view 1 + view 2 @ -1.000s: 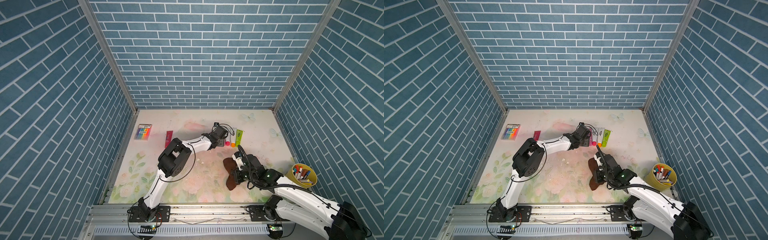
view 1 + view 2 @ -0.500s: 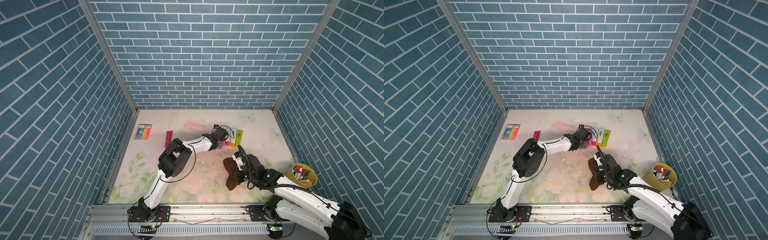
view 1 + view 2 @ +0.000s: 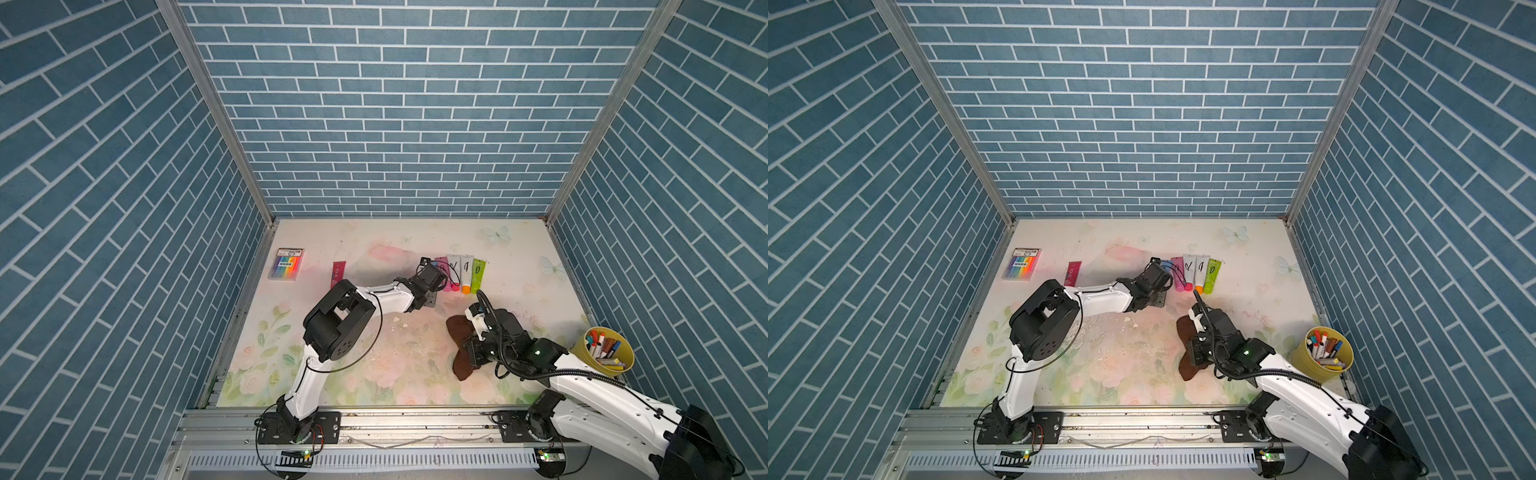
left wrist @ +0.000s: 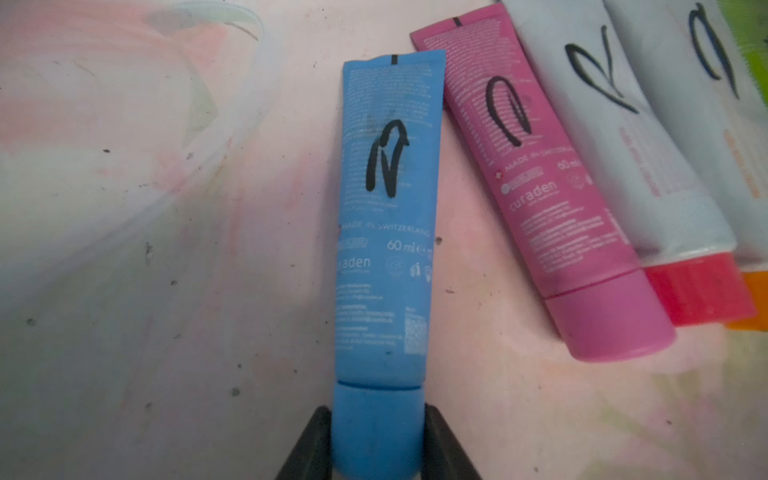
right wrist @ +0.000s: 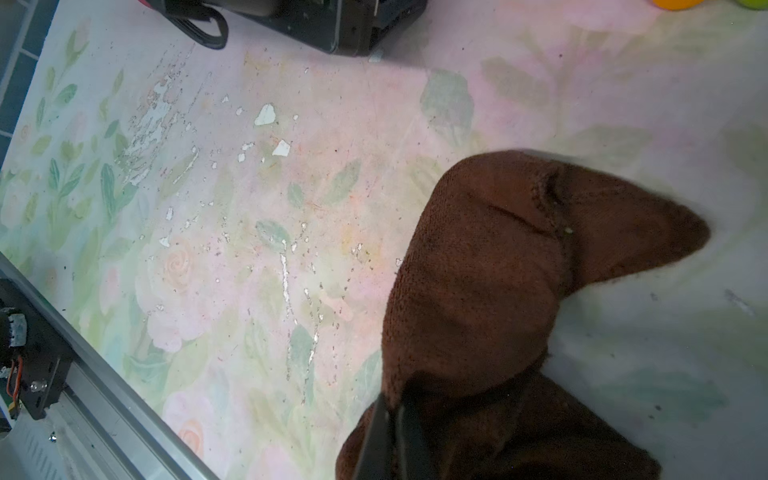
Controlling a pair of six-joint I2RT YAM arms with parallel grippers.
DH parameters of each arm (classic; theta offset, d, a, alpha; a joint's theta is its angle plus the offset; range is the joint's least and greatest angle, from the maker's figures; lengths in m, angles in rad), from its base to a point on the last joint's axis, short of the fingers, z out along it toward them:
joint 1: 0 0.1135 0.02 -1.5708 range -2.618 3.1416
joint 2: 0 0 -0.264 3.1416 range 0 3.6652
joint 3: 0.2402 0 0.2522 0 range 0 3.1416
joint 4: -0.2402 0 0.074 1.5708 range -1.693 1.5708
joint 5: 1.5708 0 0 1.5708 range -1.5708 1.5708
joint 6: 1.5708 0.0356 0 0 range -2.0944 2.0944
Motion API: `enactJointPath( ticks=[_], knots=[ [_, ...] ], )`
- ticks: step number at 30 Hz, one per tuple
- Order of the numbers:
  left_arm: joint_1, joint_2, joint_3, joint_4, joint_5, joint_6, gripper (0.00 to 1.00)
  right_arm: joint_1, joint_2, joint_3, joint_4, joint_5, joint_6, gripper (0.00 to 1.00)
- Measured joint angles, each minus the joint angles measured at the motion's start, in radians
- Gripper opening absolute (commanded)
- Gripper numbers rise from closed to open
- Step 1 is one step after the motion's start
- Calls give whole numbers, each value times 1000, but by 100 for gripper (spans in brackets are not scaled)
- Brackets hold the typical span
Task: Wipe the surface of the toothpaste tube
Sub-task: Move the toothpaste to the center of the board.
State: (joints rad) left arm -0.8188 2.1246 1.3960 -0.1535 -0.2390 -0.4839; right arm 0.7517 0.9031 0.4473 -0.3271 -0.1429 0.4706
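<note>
blue brick-pattern walls [image 3: 399, 124] on three sides: 12, 9 and 3 o'clock. grey metal posts [image 3: 218, 112] in both far corners. underfoot a pale mat [image 3: 374, 241] printed with flowers and butterflies, print flaked near centre. metal rail [image 3: 415, 419] along 6 o'clock. light even, shadows soft.

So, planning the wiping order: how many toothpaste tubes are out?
6: a red tube apart to the left, and five side by side: blue tube between the jaws of the left gripper, pink tube, red-capped white tube, orange-capped white tube, green tube.

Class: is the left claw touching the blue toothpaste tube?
Touching. Left wrist view: the left claw has fingers flush against both sides of the blue toothpaste tube at its cap.
</note>
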Motion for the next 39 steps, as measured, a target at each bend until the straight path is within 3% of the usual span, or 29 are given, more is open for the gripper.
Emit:
enactJointPath(
  ticks=[4,9,13,22,31,32,36,39],
  knots=[
    [0,-20,-35,28,9,25,23,0,-1,0,-4,2,0,0],
    [-2,-69,-104,43,25,82,58,0,-24,0,-11,15,0,0],
    [-4,-83,-110,69,46,122,62,0,-25,0,-14,21,0,0],
    [-3,-45,-42,88,61,148,50,0,-24,0,-15,24,0,0],
    [-3,-44,-77,91,61,154,28,-2,-39,0,-35,28,0,0],
    [-3,-49,-86,95,60,157,26,-3,-39,0,-40,35,1,2],
    [-3,-79,-131,111,63,175,19,-6,-22,5,-66,53,21,42],
    [-4,-143,-222,129,83,184,18,-6,14,13,-77,53,39,55]
  ],
)
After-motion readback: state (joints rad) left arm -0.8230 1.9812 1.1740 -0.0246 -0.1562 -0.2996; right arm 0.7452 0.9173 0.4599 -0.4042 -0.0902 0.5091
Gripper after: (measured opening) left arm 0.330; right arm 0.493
